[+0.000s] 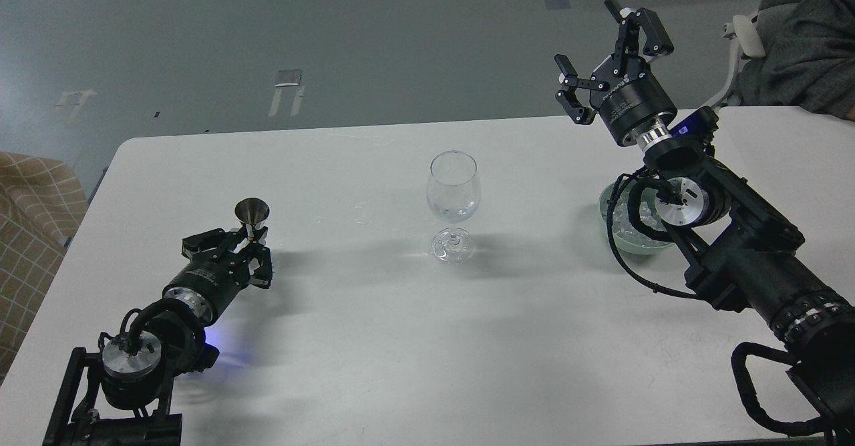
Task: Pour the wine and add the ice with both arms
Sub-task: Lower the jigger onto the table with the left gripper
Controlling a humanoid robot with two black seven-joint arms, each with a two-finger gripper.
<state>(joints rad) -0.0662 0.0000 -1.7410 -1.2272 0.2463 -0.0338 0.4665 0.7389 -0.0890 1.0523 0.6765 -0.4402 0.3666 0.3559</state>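
A clear wine glass (453,195) stands upright mid-table; I cannot tell if it holds liquid. My left gripper (248,246) is shut on a small metal jigger (252,215) and holds it upright near the table, left of the glass. A pale green bowl (609,211) of clear ice cubes (624,220) sits at the right, partly hidden by my right arm. My right gripper (596,49) is open and empty, raised high above the table's far edge, behind the bowl.
The white table (374,339) ends at its far edge just below the right gripper. A grey-clothed person (805,45) and a white chair part (741,39) are at the top right. A checked cloth (33,205) lies off the table's left side.
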